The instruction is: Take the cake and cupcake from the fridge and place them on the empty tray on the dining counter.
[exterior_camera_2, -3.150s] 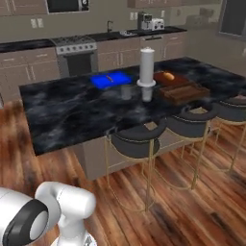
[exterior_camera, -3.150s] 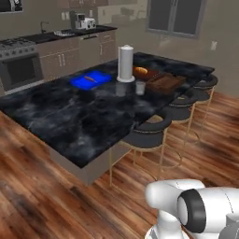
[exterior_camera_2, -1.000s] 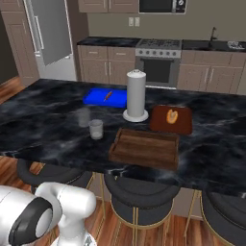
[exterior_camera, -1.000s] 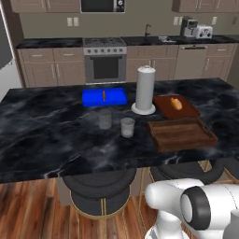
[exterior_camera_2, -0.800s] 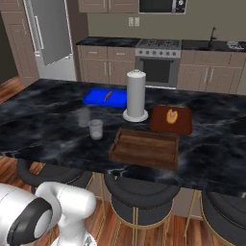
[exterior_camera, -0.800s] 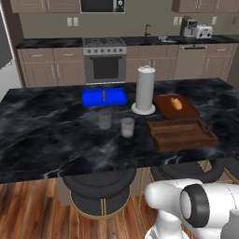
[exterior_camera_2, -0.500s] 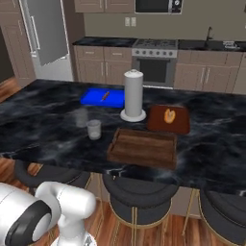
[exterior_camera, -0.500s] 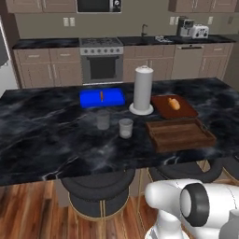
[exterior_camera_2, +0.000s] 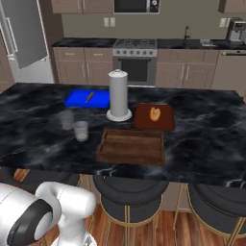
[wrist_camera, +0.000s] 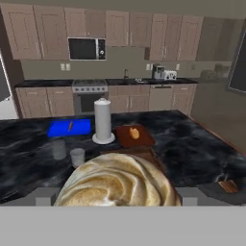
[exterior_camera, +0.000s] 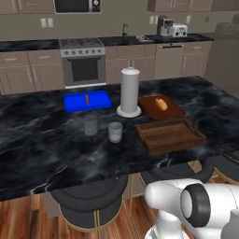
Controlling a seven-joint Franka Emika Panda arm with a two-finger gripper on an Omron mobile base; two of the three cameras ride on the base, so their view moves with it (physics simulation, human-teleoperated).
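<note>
Between the gripper's (wrist_camera: pixel 116 199) spread fingers, close against the hand camera, sits the cupcake (wrist_camera: pixel 116 185), held wide; beyond it, ahead on the dining counter (wrist_camera: pixel 192 144), lies the tray (exterior_camera_2: pixel 131 146), with a paper-towel roll (exterior_camera_2: pixel 118 94) and blue tray (exterior_camera_2: pixel 88 99) farther off.

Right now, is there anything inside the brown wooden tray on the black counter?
No. The wooden tray shows only its bare wooden floor in both base views. In the hand view, the cupcake held close to the camera covers most of the tray, so that view cannot tell.
</note>
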